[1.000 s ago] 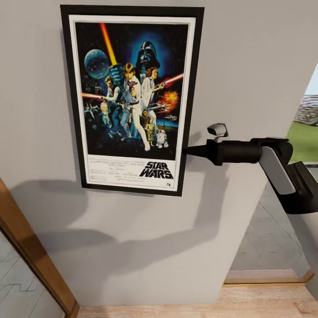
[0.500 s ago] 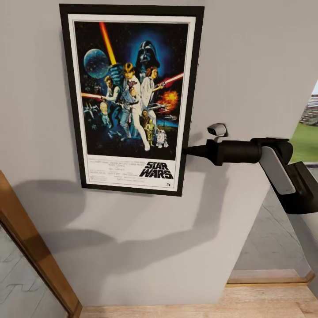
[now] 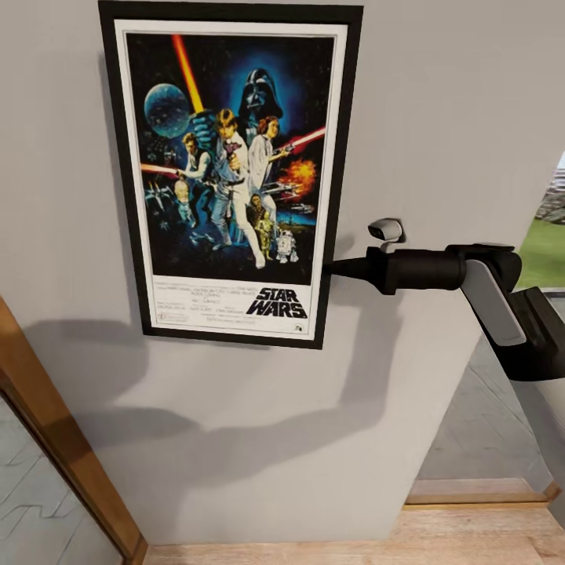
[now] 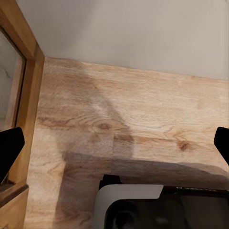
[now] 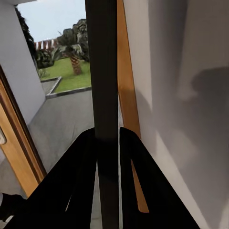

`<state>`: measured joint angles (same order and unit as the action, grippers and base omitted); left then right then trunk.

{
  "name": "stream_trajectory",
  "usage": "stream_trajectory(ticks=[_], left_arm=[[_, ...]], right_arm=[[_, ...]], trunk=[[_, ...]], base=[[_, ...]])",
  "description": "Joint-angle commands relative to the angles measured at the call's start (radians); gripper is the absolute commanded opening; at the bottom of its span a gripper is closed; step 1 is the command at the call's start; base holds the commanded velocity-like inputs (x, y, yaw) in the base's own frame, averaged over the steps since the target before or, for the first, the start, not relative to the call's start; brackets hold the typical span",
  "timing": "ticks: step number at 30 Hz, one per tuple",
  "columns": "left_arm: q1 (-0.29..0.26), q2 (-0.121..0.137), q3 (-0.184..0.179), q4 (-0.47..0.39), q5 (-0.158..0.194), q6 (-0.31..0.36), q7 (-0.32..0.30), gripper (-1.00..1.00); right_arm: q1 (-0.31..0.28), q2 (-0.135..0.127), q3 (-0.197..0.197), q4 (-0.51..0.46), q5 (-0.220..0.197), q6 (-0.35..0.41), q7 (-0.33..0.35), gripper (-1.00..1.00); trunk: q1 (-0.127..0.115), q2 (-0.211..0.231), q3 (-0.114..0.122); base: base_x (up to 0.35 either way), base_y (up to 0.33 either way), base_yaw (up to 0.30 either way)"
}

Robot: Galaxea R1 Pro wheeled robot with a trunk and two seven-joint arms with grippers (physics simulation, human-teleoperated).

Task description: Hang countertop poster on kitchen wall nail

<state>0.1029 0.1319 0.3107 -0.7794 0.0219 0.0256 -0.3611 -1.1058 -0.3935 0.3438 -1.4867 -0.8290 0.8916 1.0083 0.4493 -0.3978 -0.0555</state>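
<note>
The poster [image 3: 235, 173] is upright and held in front of the plain light-grey wall [image 3: 439, 118], with a black frame, white border and Star Wars artwork. My right gripper [image 3: 333, 268] reaches in from the right and is shut on the poster's right edge near its lower corner. In the right wrist view the frame's dark edge [image 5: 104, 71] runs between the two black fingers [image 5: 83, 162], which close on it. My left gripper [image 4: 114, 145] hangs open above the wood floor, its tips far apart. The nail is hidden, and the countertop is out of view.
A wooden door frame [image 3: 55, 439] with glass slants up at the lower left. Light wood floor [image 3: 353, 541] meets the wall below. At the right the wall ends at an opening onto grass [image 3: 545, 251]. My own base [image 4: 157, 207] shows in the left wrist view.
The whole picture has shifted a little, so the camera has moved. The poster's left side now sits slightly further left and higher. The right gripper keeps its hold at the same spot.
</note>
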Motion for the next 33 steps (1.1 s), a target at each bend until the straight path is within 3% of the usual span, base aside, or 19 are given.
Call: stream_trajectory(ticks=[1,11,33], left_arm=[[0.0,0.0,0.002,-0.001,0.002,0.003,-0.006,1.0],[0.0,0.0,0.002,-0.001,0.002,0.004,-0.006,1.0],[0.0,0.0,0.002,-0.001,0.001,0.004,-0.006,1.0]], right_arm=[[-0.001,-0.001,0.001,0.0,-0.006,0.006,0.001,-1.0],[-0.001,-0.001,0.02,0.002,-0.006,0.005,0.001,-1.0],[-0.001,-0.001,0.021,0.002,-0.006,0.005,0.0,-1.0]], trunk=[[0.001,-0.002,-0.002],[0.001,-0.002,-0.002],[0.001,-0.002,-0.002]], base=[[0.0,0.016,0.0],[0.0,0.044,0.0],[0.0,0.001,0.0]])
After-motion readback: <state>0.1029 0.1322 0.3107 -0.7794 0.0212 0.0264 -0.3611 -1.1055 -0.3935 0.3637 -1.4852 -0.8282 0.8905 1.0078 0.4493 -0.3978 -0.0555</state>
